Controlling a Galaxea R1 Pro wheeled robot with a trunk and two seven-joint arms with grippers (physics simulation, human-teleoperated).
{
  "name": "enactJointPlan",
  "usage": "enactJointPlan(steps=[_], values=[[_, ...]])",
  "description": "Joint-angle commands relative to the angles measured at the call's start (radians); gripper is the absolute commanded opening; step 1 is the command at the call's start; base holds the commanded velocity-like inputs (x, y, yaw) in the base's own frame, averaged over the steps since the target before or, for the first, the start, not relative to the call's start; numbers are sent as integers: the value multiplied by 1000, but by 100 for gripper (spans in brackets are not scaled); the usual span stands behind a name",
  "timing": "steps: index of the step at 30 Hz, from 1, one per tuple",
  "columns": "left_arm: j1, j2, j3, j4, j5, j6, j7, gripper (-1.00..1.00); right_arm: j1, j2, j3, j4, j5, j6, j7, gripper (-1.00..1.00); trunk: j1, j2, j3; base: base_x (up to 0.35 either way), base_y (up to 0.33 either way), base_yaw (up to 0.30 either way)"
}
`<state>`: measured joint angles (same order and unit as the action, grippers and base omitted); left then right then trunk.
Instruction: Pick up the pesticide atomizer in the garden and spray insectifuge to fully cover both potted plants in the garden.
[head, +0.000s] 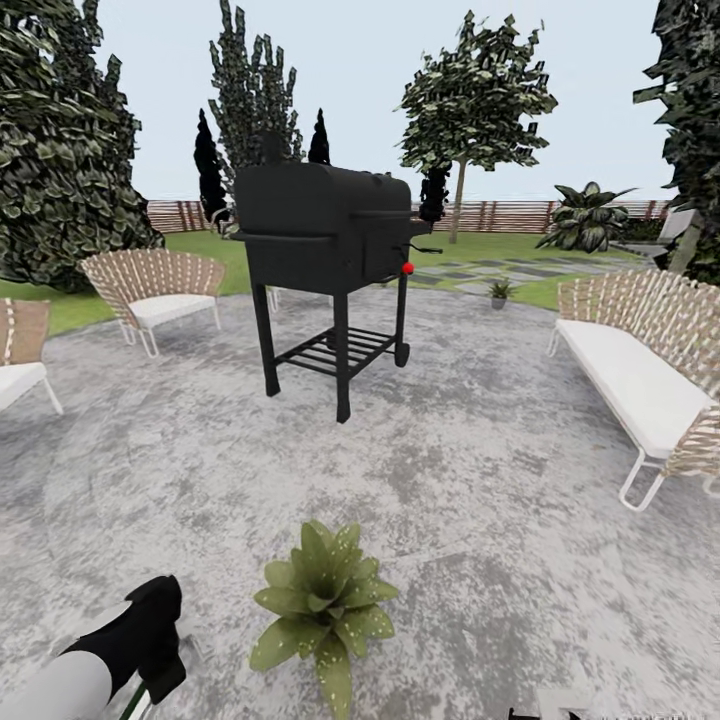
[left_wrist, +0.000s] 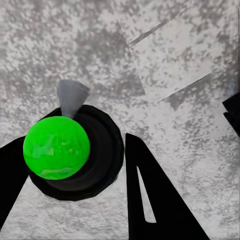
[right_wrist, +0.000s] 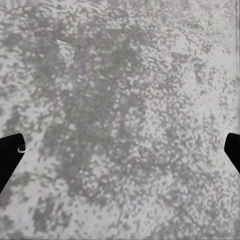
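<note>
Left end effector (left_wrist: 95, 185): the left wrist view shows its dark fingers either side of a bright green round-topped object on a dark base, taken to be the pesticide atomizer (left_wrist: 56, 147) seen end-on; whether the fingers clamp it or merely flank it cannot be told. In the head view the left arm (head: 110, 655) sits in the lower left of the frame, bent low over the paved patio (head: 480, 470), wrist turned downward.

Near potted plant (head: 325, 605): lower centre, just beside the left arm. Far potted plant (head: 498, 291): right of centre, past the black grill (head: 325, 240), well apart from the robot.

Right end effector (right_wrist: 120, 150): fingers spread wide apart, nothing between them, paving beneath.

Risks, as judged: a loose hold could drop the bottle; a downward nozzle would wet paving rather than leaves; the far plant may be left uncovered
</note>
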<state>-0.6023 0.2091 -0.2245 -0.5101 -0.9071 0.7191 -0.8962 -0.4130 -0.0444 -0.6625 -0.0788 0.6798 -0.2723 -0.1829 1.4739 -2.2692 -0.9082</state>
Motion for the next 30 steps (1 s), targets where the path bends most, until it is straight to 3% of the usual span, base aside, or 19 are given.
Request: enactJointPlan(steps=[1,4,8,10,15,23,30], values=[[3,0,-1,7,-6,1,-8,-100,-1,0,-7,2,10,-3,-4,100,0,0,-1,36,16,-266],[11,-17,1,28,22,-12,22,-100,-1,0,-6,2,10,-2,-4,100,0,0,-1,14,6,-266],[42,-25,13,108,160,-172,252,-100,-1,0,-7,2,10,-3,-4,100,0,0,-1,2,1,-266],[46,-18,15,140,212,-203,300,-100,-1,0,-7,2,10,-3,-4,100,0,0,-1,0,0,-266],[47,-15,15,148,228,-210,313,-100,-1,0,-7,2,10,-2,-4,100,0,0,-1,-6,16,-91],[47,-18,14,148,230,-210,313,-100,-1,0,-6,2,10,-3,-4,100,0,0,-1,-83,264,-9],[47,-24,15,148,232,-210,312,-100,-1,0,-6,2,10,-2,-4,100,0,0,-1,-224,217,-228]])
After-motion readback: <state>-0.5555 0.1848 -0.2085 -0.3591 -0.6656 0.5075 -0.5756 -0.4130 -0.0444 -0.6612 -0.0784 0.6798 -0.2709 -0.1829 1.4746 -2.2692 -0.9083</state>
